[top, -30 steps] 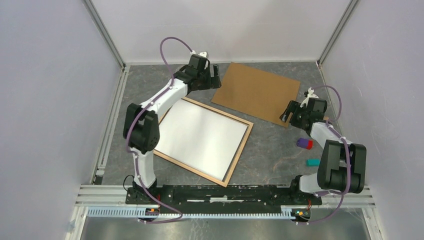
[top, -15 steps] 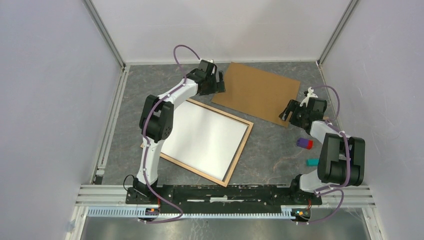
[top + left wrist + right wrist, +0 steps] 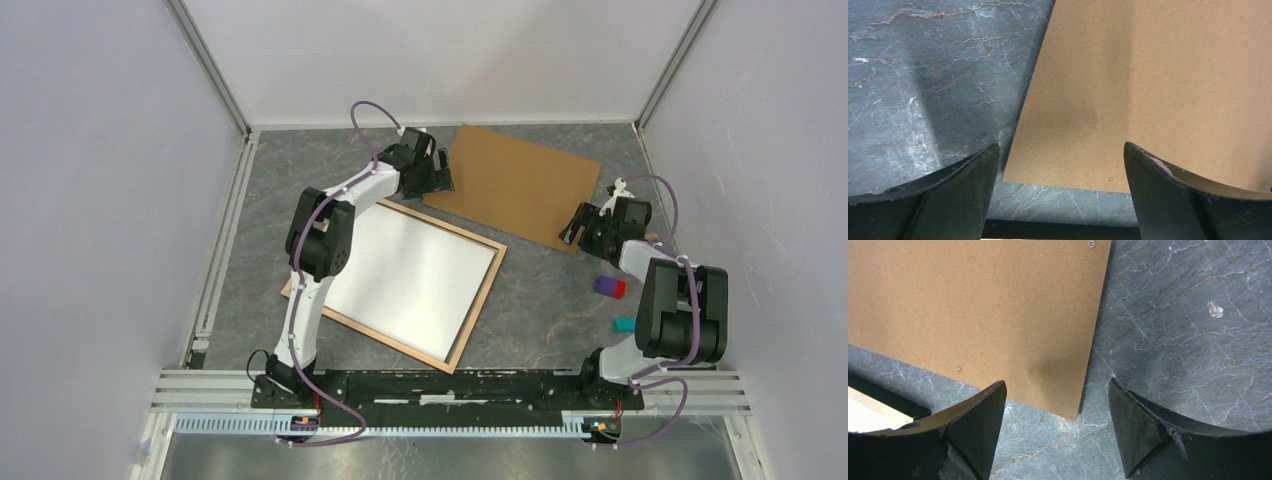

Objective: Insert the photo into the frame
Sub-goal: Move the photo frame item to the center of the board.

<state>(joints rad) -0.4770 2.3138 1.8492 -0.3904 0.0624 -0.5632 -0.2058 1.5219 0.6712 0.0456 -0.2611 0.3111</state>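
No legible text, label, brand name, number or sign was found in any view. The white back of the photo point(image 3: 410, 270), the rails of the frame point(image 3: 478, 306) and the brown backing board point(image 3: 515, 185) carried no readable marking.

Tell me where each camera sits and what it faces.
Top external: above, behind the bases, looking down on frame, photo, backing board; left arm, right arm show.
Left wrist: on the left arm, facing down at a backing board corner; open left gripper shows.
Right wrist: likewise, another corner; open right gripper shows.
Both wrists share the backing board.
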